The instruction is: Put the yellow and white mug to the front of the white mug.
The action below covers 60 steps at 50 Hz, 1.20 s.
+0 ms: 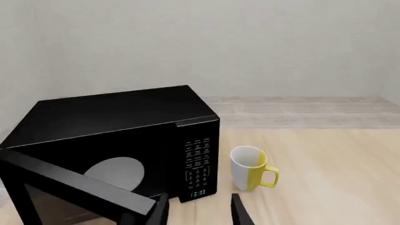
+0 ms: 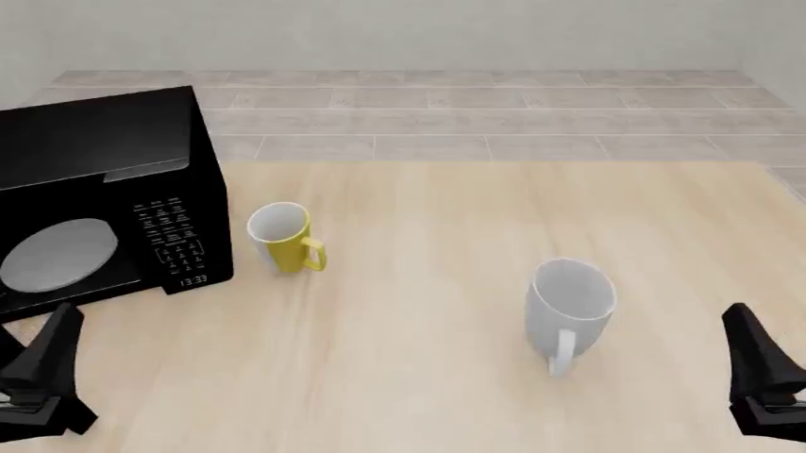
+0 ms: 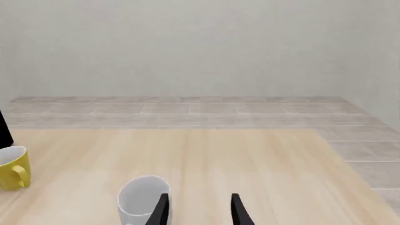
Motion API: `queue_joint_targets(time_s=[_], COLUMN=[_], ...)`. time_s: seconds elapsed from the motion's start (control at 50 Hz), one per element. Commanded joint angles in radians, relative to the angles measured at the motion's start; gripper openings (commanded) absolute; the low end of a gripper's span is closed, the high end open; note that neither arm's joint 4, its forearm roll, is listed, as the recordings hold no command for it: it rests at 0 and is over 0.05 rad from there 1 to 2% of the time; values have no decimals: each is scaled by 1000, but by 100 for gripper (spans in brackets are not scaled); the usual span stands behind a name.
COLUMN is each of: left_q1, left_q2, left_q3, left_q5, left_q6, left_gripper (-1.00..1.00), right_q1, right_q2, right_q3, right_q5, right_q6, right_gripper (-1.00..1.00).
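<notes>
Front view: yellow mug (image 2: 282, 238) upright beside microwave (image 2: 101, 198), white mug (image 2: 569, 302) well apart; both jaws parted, empty; left gripper (image 1: 198, 210) should approach rim-on, clear of microwave door.

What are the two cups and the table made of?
The yellow and white mug looks like glazed ceramic: smooth, thick-walled, part yellow, part white outside and white inside. The white mug looks the same, plain and slightly shiny, though hard plastic is possible. The table looks like pale wood with a matte finish: faint grain streaks run across it.
</notes>
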Motion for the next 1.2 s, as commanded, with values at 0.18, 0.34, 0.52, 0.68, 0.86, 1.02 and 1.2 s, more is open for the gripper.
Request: queue_joint_targets(time_s=[0.18,0.34,0.52,0.68,0.86,1.02,1.2], left_q1=[0,1,0,0,0,0,0], left_q2=[3,2,3,-2,0,-2,0], left_q3=[-1,0,0,-5,-4,-5,-5], left_q5=[-1,-1,0,3,7,4,5], left_q6=[0,0,0,4,0,3,1], left_gripper=[100,100,100,100,100,100,100], right_q1=[1,1,36,155,287,399,516], right_q2=[-2,-4,-4,78,307,509,722], right_q3=[-6,-8,-33,-198,-332,-462,-619], right_q5=[9,12,10,85,41,39,69], right_q6=[0,0,38,3,-20,-83,-122], right_gripper=[100,100,100,100,100,100,100])
